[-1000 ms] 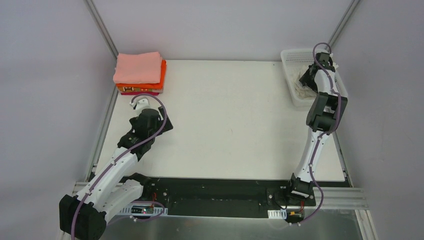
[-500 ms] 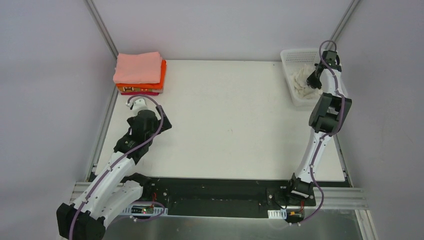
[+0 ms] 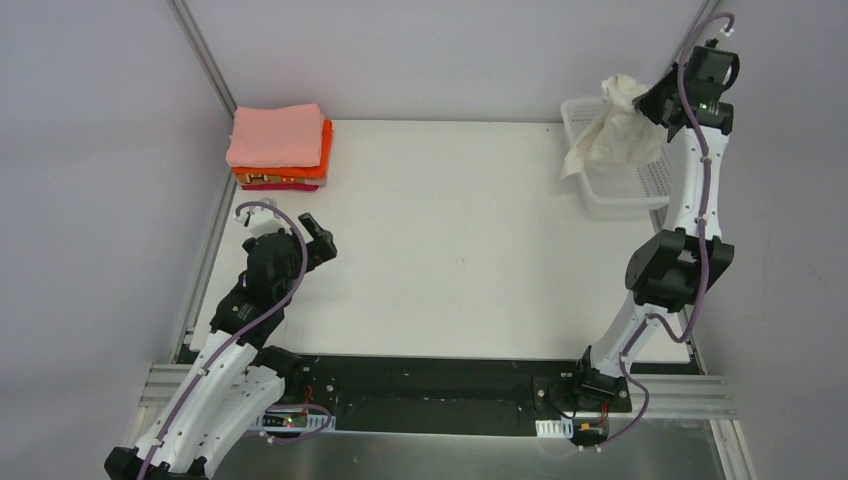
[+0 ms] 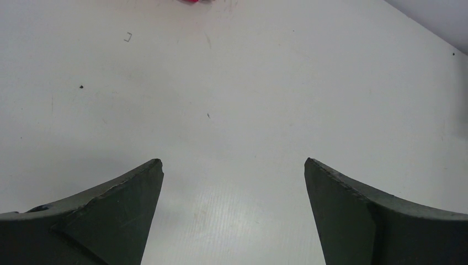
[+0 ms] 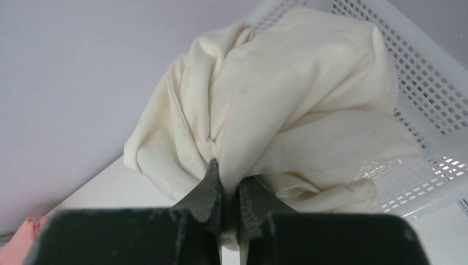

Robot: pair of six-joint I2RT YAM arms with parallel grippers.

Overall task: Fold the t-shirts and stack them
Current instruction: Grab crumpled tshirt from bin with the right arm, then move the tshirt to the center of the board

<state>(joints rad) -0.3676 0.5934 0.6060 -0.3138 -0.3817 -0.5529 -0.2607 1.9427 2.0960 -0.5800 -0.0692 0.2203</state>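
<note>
A cream-white t-shirt (image 3: 615, 132) hangs bunched above the white lattice basket (image 3: 640, 182) at the back right; my right gripper (image 3: 648, 100) is shut on a fold of it. In the right wrist view the cream-white t-shirt (image 5: 287, 110) bulges out past my right gripper (image 5: 230, 179), cloth pinched between the jaws. Folded t-shirts sit stacked at the back left: salmon-pink (image 3: 275, 135) on top, orange (image 3: 322, 150) under it, a magenta edge (image 3: 268, 186) lowest. My left gripper (image 3: 305, 230) hovers open over bare table near the stack; in its wrist view my left gripper (image 4: 233, 165) holds nothing.
The basket (image 5: 436, 105) stands against the right wall. Metal frame posts (image 3: 205, 60) rise at the back corners. The white table (image 3: 450, 240) stretches between the stack and the basket. A small red spot (image 4: 190, 1) shows at the top edge of the left wrist view.
My right gripper shut on the cream-white t-shirt inside the basket and lifted it up out of the basket. The left arm rose a little, gripper still open.
</note>
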